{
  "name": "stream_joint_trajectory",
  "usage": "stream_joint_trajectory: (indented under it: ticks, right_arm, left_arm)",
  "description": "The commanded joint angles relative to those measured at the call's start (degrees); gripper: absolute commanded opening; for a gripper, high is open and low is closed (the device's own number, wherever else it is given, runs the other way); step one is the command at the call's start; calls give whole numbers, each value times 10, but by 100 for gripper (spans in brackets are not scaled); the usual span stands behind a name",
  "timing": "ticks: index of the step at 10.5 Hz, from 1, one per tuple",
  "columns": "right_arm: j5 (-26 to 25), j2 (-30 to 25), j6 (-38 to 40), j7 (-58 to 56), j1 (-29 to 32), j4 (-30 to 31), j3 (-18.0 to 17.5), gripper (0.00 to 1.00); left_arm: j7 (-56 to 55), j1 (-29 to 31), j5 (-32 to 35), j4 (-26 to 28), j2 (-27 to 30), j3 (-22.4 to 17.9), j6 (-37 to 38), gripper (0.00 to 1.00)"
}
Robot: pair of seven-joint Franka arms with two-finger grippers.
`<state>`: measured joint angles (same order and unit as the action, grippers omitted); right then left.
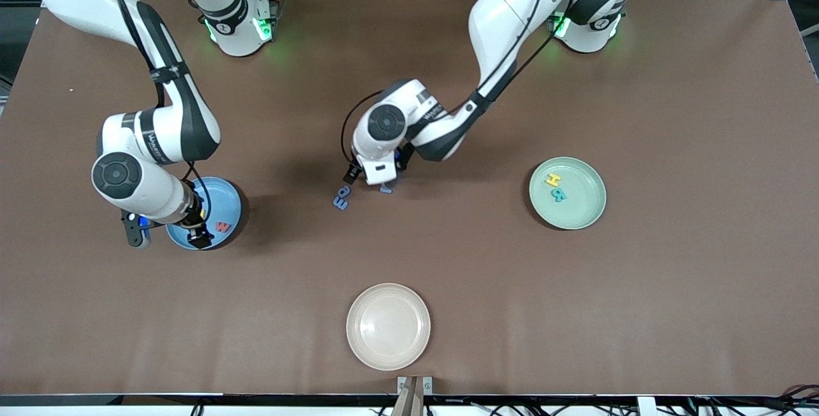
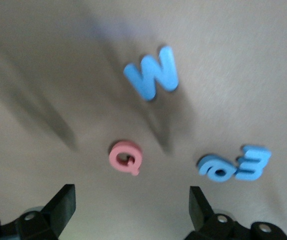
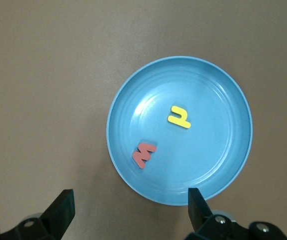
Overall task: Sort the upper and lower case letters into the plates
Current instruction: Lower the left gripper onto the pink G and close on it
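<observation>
Nearest the front camera a cream plate [image 1: 388, 326] is seen, while loose letters [image 2: 126, 158] lie flat under the wide-open left gripper [image 2: 128, 207], judged light, thin, soft, best pinched across edges; right gripper [image 3: 128, 207], also wide, hangs over the blue plate [image 3: 233, 150].

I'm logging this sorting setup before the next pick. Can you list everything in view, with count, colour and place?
blue plate: one, blue, at the right arm's end of the table
letters in blue plate: two, red and yellow
green plate: one, pale mint, toward the left arm's end
letters in green plate: two, yellow and teal
cream plate: one, nearest the front camera
loose letters on table: four, three blue, one pink, mid-table
left gripper: open, over the loose letters
right gripper: open, over the blue plate
</observation>
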<state>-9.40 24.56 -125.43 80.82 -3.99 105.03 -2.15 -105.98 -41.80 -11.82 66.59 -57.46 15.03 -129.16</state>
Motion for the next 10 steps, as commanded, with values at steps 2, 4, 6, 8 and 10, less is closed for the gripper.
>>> stream_joint_trajectory:
  ticks: [2, 4, 6, 8, 10]
  right_arm:
    - [7, 36, 10, -8, 8, -47, 0, 100]
    - [7, 37, 9, -8, 13, -47, 0, 100]
    - [7, 47, 10, -20, 21, -60, 0, 100]
    - [6, 51, 10, -22, 25, -62, 0, 100]
    - [7, 51, 10, -22, 25, -62, 0, 100]
  left_arm:
    - [37, 12, -64, -2, -28, -1, -67, 100]
    - [36, 7, -77, 6, -28, -1, -98, 100]
    - [30, 6, -78, 34, -20, 1, -109, 100]
    - [30, 8, -78, 56, -13, 4, -109, 100]
    - [31, 11, -78, 87, 3, 5, -109, 100]
